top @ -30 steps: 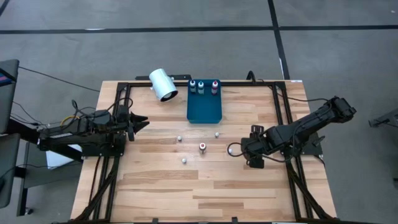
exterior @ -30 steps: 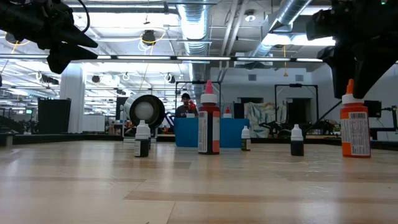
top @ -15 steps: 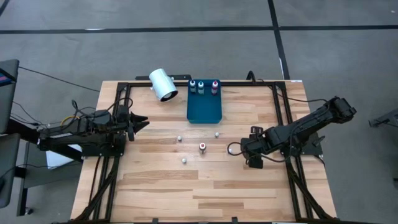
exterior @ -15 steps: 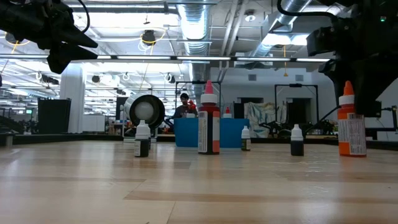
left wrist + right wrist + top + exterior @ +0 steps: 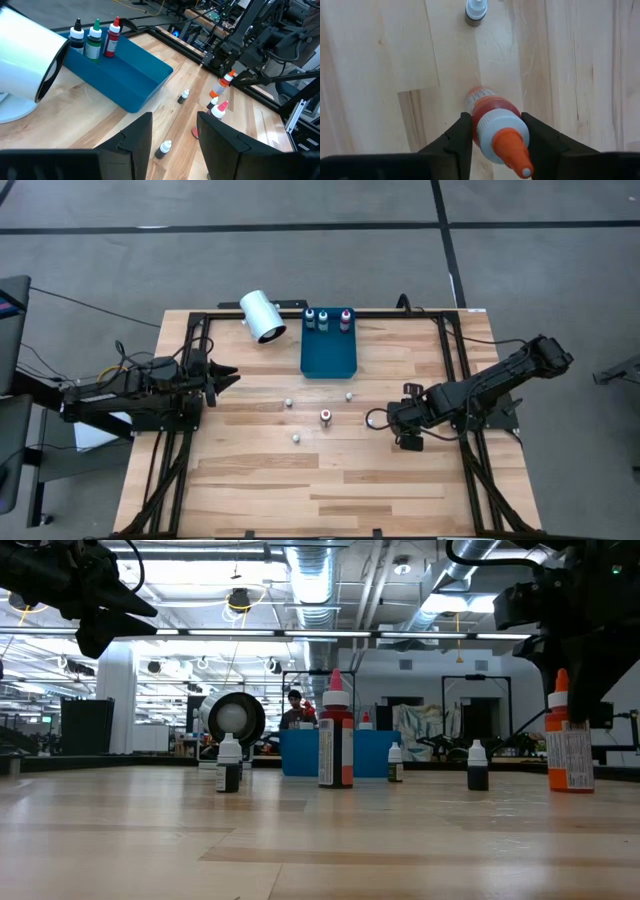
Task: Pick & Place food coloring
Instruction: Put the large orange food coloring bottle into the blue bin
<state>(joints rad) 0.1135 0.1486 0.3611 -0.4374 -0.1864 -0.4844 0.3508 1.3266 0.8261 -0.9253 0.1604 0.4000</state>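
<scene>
Spanning a pale wooden table (image 5: 300,840), an open workshop with ceiling ducts (image 5: 310,575).

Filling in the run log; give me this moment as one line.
right pincer: shut on small orange-capped plastic bottle, upright on wooden table | left pincer: open, waiting at table's left | blue rectangular tray: three bottles

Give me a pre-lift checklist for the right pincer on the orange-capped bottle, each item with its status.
1. Right pincer straddles the orange-capped food coloring bottle, a finger on either side: ok.
2. Fingers firmly clamped on the bottle: cannot tell.
3. Bottle upright on the wooden table: ok.
4. Blue rectangular tray has free floor in front of its three bottles: ok.
5. Left pincer waits at the table's left side, clear of the path: ok.
</scene>
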